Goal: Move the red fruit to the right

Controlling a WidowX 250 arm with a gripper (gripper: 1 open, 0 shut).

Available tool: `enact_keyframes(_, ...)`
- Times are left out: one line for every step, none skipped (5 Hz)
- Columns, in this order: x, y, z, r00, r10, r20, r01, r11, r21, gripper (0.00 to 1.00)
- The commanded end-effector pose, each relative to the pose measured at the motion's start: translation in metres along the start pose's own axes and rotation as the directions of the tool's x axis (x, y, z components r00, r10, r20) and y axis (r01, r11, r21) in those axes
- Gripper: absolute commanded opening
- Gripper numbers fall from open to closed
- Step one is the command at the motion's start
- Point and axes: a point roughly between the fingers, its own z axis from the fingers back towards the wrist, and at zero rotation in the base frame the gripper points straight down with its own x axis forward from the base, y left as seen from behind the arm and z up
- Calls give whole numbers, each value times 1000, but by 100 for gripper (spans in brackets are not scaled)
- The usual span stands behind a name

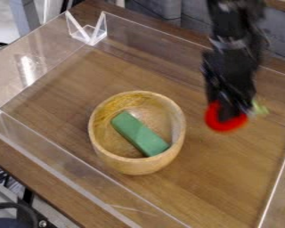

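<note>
While gripped, round red fruit (224, 119), pincer (232, 107)

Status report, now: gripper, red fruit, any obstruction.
Gripper shut on red fruit, pointing down, right of wooden bowl. Green block lying in the bowl. Nothing in the way on bare tabletop to the right.

The black robot gripper (232, 104) is motion-blurred, so its jaw outline cannot be made out, and the arm above it is cut off by the top edge at one o'clock. It covers the upper part of the small round red toy fruit (223, 119). The clear plastic-walled wooden tray (61, 85) runs off the frame at three and six o'clock.
</note>
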Motion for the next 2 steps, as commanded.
enact_keyframes(1,-12,3,1000,21,14,-21,1000,-1,0)
enact_keyframes(-7,-12,3,999,45,-17,-46,999,-6,0)
